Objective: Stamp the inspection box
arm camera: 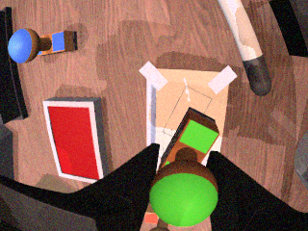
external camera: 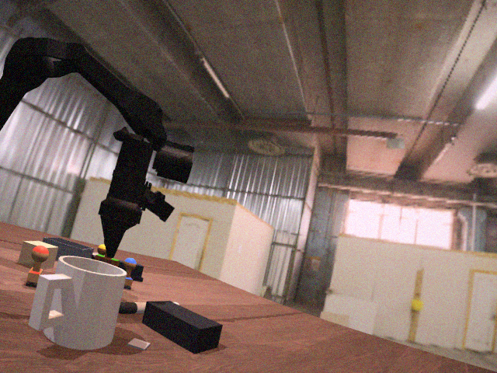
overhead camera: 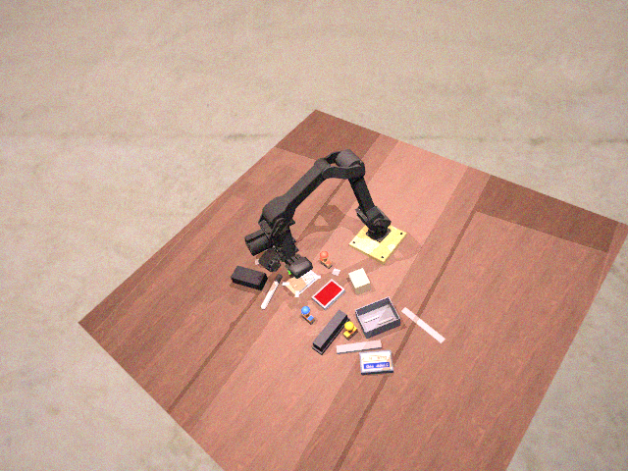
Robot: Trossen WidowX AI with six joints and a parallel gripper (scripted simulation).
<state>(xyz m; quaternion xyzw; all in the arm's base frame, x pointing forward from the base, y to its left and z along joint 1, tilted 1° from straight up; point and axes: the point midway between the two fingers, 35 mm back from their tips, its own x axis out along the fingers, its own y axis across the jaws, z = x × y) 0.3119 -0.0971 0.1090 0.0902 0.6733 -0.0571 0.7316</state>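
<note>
My gripper (overhead camera: 292, 272) (external camera: 111, 255) (arm camera: 184, 155) is shut on the green-knobbed stamp (arm camera: 199, 136) (external camera: 114, 259) by its knob. The stamp is off the bench, with its base over the card (overhead camera: 296, 286) (arm camera: 217, 98), which is taped at its corners. The inspection box (arm camera: 199, 92) is a thin tilted outline in the wrist view; the stamp hides its lower part. No ink shows in the visible part. The red ink pad (overhead camera: 328, 293) (arm camera: 72, 141) lies left of the card in the wrist view. The stamp's underside is hidden.
A blue stamp (overhead camera: 305, 310) (arm camera: 24, 45), an orange stamp (overhead camera: 324, 255) (external camera: 39, 254) and a yellow stamp (overhead camera: 349, 327) stand around. A marker (overhead camera: 270, 295) (arm camera: 241, 29) and a black block (overhead camera: 248, 278) (external camera: 182, 325) lie beside the card. A mug (external camera: 86, 305) stands near the arm.
</note>
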